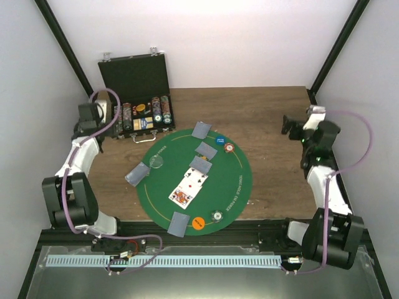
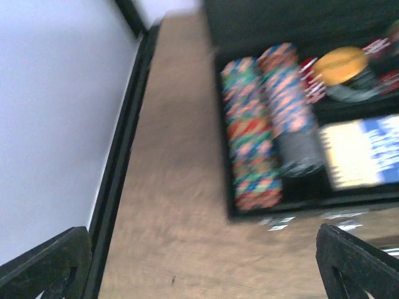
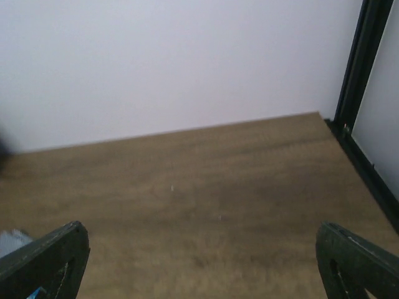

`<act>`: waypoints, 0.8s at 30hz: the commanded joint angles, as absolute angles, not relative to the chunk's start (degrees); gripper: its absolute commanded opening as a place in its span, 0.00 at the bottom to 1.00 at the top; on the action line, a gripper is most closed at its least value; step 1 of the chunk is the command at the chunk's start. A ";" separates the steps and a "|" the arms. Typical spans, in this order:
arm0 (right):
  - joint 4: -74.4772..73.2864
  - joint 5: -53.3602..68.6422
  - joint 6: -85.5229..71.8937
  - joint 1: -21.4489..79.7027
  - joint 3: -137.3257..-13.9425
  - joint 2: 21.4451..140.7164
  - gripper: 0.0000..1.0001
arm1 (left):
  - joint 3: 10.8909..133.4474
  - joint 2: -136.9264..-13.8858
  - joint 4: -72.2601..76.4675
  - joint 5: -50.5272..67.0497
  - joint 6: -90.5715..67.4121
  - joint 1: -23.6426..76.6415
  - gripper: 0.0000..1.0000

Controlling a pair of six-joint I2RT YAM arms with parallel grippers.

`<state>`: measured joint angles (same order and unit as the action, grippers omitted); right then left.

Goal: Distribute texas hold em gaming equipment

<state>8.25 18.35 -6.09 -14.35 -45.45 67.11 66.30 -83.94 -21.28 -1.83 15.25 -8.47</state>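
Overhead view of a wooden tabletop (image 1: 274,118) with two robot arms. The left gripper (image 2: 198,255) is spread wide with nothing between its fingers and hovers above bare wood beside the left wall (image 2: 56,112). Just ahead of it and to its right lies an open black case (image 1: 134,78) holding rows of stacked chips (image 2: 249,131) and a blue-and-white box (image 2: 365,149); this close view is blurred. The right gripper (image 3: 201,255) is also fully spread and holds nothing. It points at the back wall (image 3: 174,62) above bare wood near the far right corner. Between the two grippers lies a round green mat (image 1: 234,187). Five grey-blue face-down cards (image 1: 202,129) lie on it. Three are in a row on the far part, one is at the edge nearest the left gripper, and one is at the near edge. Three face-up cards (image 1: 189,187) touch at mid-mat. A blue chip (image 1: 220,139) and a red-and-white chip (image 1: 229,148) sit side by side, nearest the right gripper. A clear chip (image 1: 157,163) sits just beside the card on the left gripper's side. An orange chip (image 1: 198,223) and a silvery chip (image 1: 216,216) lie at the near edge, well apart from both grippers.
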 commanded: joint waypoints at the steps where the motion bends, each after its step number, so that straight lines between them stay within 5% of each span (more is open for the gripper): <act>1: 27.99 15.68 1.09 -13.56 -32.85 63.10 1.00 | 50.01 -85.04 10.42 -18.60 4.59 -9.23 1.00; 4: 37.93 15.98 2.15 -13.58 -24.65 63.35 1.00 | 39.75 -84.44 25.17 -14.91 4.44 -9.10 1.00; 16: 72.02 23.26 -6.60 -13.13 -9.44 79.02 1.00 | 24.27 -75.43 45.06 -2.08 1.04 -4.52 1.00; 24: 70.26 27.08 -2.90 -11.06 -12.75 83.12 1.00 | 18.55 -73.15 47.33 2.63 -0.74 -4.28 1.00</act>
<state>66.22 24.51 -5.39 -12.53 -10.57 82.28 21.34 -73.19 41.43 -1.19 0.86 -4.47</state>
